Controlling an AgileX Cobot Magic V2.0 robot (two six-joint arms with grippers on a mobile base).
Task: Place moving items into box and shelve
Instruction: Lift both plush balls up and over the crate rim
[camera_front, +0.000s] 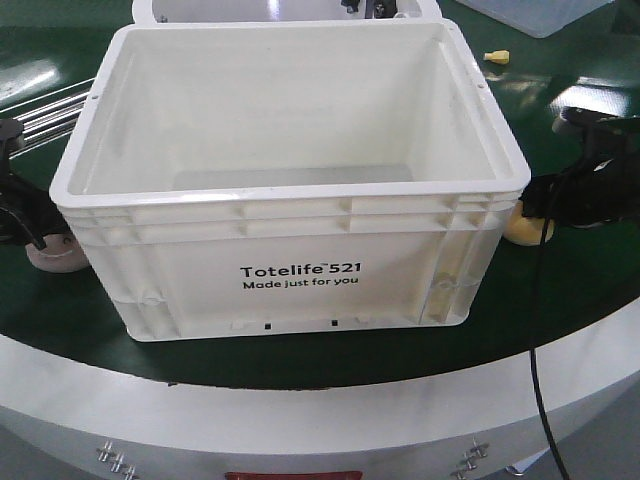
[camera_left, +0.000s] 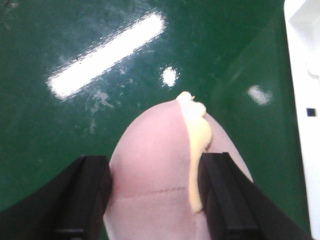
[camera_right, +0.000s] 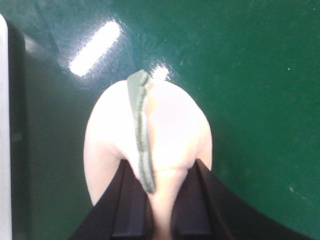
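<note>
Box (camera_front: 180, 270): white, ribbed rim, black print "Totelife 521 Made just for you" on the near wall. It stands upright and open-topped at the middle of the green tabletop (camera_front: 580, 300), close to the near edge and between my two arms.

Left gripper (camera_left: 155, 165): pinching the pink soft item (camera_left: 150, 145). One black finger presses on each side of it, and the rounded end sticks out past the fingertips. A cream-yellow strip runs along the top of the item, nearer the right finger. In the front view the item sits low by the box's left bottom corner. I cannot tell whether it touches the tabletop. The box wall shows at the right edge of the left wrist view, near the item but apart from it.

Right gripper (camera_right: 162, 170): pinching the pale soft item (camera_right: 175, 125), with the fingers closed tightly on its narrow part. A dull green ridged strip runs lengthwise over the item. In the front view it sits just beside the box's right end wall, low down. Contact with the wall or tabletop cannot be confirmed.

Other findings: a small yellow piece (camera_front: 497, 56) lies on the tabletop behind the box's right rear corner. A white container (camera_front: 200, 12) stands directly behind the box. A clear bin (camera_front: 540, 15) stands at the far right.
</note>
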